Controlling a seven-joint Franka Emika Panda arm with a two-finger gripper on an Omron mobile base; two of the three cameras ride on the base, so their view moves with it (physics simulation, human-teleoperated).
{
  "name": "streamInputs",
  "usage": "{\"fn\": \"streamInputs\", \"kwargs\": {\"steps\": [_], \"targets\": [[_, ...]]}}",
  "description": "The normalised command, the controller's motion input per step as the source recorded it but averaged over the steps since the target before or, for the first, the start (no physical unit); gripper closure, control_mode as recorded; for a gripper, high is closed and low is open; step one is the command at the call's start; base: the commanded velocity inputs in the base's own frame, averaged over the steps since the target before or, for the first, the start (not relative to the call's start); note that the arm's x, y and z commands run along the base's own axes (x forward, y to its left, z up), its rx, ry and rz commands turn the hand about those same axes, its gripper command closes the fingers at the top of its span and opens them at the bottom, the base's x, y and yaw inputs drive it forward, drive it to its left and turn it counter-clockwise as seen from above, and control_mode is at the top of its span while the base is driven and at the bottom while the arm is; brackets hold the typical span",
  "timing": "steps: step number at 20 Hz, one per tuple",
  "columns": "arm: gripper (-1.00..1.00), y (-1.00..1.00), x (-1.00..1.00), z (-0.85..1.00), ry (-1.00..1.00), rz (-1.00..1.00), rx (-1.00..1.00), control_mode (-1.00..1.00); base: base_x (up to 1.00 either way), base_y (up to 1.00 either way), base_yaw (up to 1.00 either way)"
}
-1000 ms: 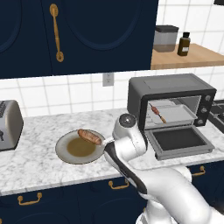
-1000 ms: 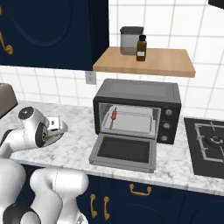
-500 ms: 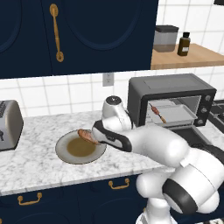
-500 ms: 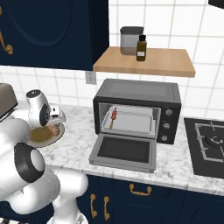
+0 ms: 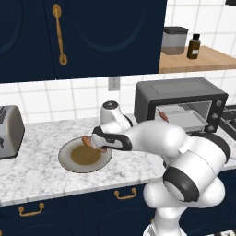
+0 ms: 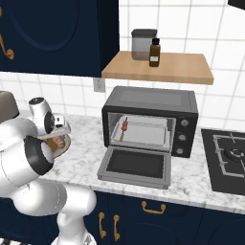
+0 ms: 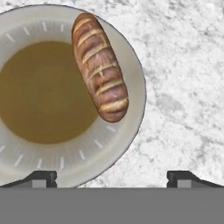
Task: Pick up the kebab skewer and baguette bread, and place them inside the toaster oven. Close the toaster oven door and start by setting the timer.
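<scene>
The baguette bread (image 7: 99, 65), golden-brown with pale scores, lies on the right side of a round plate (image 7: 131, 109) with a brown centre. My gripper (image 7: 111, 177) hangs just above it, open, with nothing between the fingertips (image 7: 41, 177). From the left base view my gripper (image 5: 99, 144) covers most of the baguette bread (image 5: 86, 139) on the plate (image 5: 69, 161). The toaster oven (image 6: 150, 100) stands to the right with its door (image 6: 136, 165) dropped open. The kebab skewer (image 6: 123, 127) lies on the tray inside, at the left, and it also shows as the kebab skewer (image 5: 162, 114).
A silver toaster (image 5: 9, 131) stands at the counter's left end. Above the oven a wooden shelf (image 6: 167, 69) carries a canister (image 6: 142, 44) and a dark bottle (image 6: 154, 52). A stove top (image 6: 229, 158) lies right of the oven. The oven's knobs (image 6: 182, 139) run down its right side.
The arm has swung left from in front of the oven, and the hand now hangs over the baguette on the plate. The jaws have stayed open.
</scene>
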Motion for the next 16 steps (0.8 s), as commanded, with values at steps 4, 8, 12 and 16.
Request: {"fn": "streamInputs", "kwargs": {"steps": [4, 8, 12, 16], "targets": [[-1.0, 0.0, 0.04, -0.23, 0.0, 0.0, 0.0, -1.0, 0.0, 0.0, 0.0], [-1.0, 0.0, 0.09, -0.23, 0.01, 0.0, 0.0, -1.0, 0.0, 0.0, 0.0], [-1.0, 0.0, 0.14, -0.24, 0.03, 0.0, 0.0, -1.0, 0.0, 0.0, 0.0], [-1.0, 0.0, 0.13, -0.13, 0.03, 0.0, 0.0, -1.0, 0.0, 0.0, 0.0]]}}
